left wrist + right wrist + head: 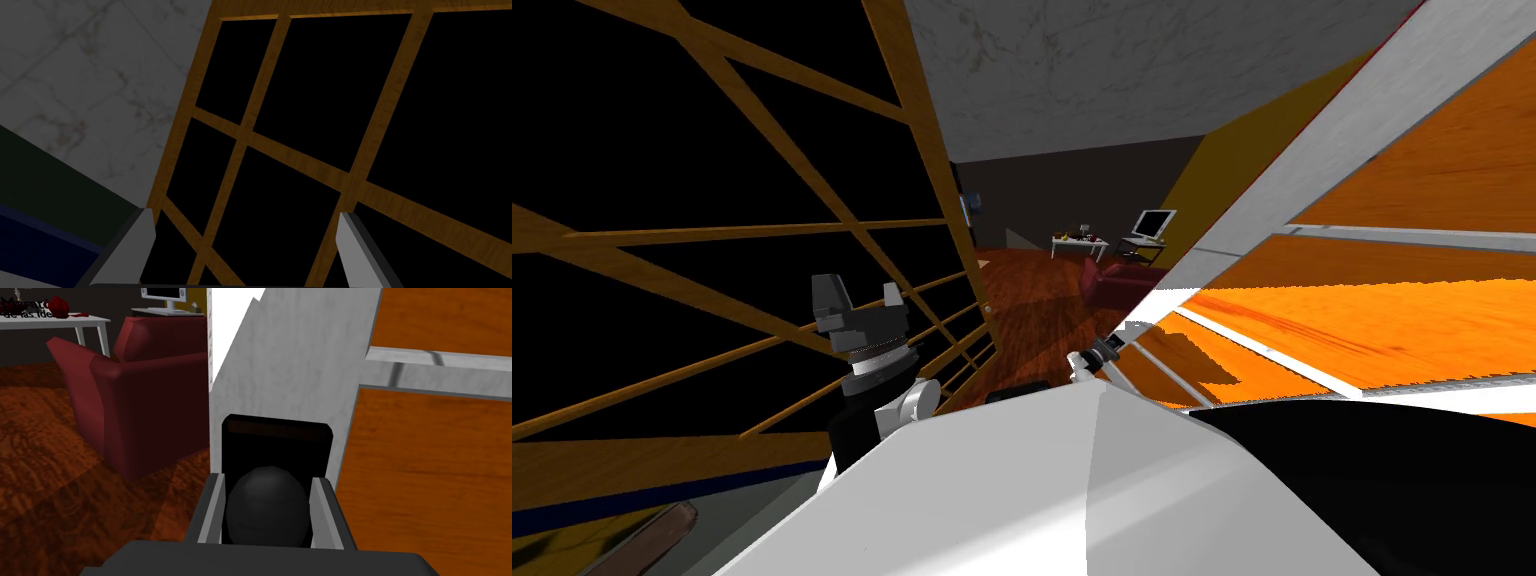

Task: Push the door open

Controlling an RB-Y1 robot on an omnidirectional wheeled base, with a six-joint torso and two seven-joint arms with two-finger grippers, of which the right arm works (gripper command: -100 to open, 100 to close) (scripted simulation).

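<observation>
Beyond the tall, orange, wood-panelled door (1392, 300), framed in pale grey marbled stiles and rails, lay a room with a glossy red-brown plank floor (45, 478). It held a dark red upholstered armchair (135, 398), a white-topped surface on thin legs (75, 320) and a flat grey monitor (162, 294), all well past the door's free edge. The door stood ajar on the robot's right, with its free edge turned toward that room. A round matt black knob (265, 508) sat on a rectangular black backplate (277, 438) fixed to the door's grey stile, close to the free edge. The right claw (267, 478) was clenched on this knob, one thin grey blade pressed to each side of it. The left claw (246, 212) was released, blades wide apart. It was raised on the side away from the door, before a brown wooden lattice (300, 155) with black area between its bars. Judged from its build, the door would behave as a stiff, fairly heavy slab swinging on hinges. Force applied near the free edge, at the knob or on the stile beside it, should therefore turn it most easily. The knob's smooth, rounded form looked liable to slip between narrow blades. A flat press against the stile would probably be steadier than a push through the knob.
</observation>
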